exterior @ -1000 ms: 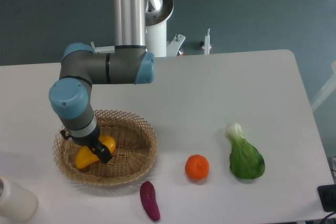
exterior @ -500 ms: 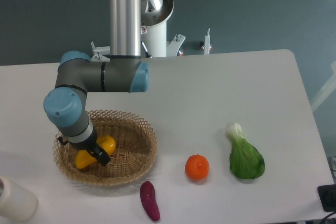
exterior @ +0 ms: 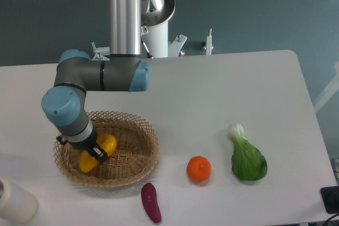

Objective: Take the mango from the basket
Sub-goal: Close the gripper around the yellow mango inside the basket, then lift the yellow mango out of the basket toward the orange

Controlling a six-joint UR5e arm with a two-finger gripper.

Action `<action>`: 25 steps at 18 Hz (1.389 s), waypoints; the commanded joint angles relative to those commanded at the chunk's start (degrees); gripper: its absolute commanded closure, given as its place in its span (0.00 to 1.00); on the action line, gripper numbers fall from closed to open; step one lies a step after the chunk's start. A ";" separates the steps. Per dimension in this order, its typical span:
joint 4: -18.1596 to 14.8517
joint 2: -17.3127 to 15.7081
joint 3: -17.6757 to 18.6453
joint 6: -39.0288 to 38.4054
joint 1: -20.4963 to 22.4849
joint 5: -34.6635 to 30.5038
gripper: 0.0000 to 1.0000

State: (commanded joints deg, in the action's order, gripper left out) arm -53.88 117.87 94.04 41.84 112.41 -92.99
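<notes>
Tool down in basket, lower left of frame, clamped across mango. Grasp step looks done; next: lift straight up, clear rim.

Basket: sitting near the bench's front-left corner.
Mango: lying in the basket's left half, under the gripper.
Eggplant: lying at the front edge, right of the basket.
Orange: sitting between eggplant and bok choy.
Cylinder: standing at the front-left corner.
</notes>
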 joint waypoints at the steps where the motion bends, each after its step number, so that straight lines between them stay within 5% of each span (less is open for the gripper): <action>1: -0.09 -0.62 0.09 0.17 0.26 0.00 0.71; 11: -2.81 -7.83 -0.26 9.21 10.97 0.53 0.67; 25: -3.77 -7.74 -1.23 27.24 24.08 -0.18 0.64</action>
State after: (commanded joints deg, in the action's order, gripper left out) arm -57.65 110.13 92.81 69.07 136.49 -93.16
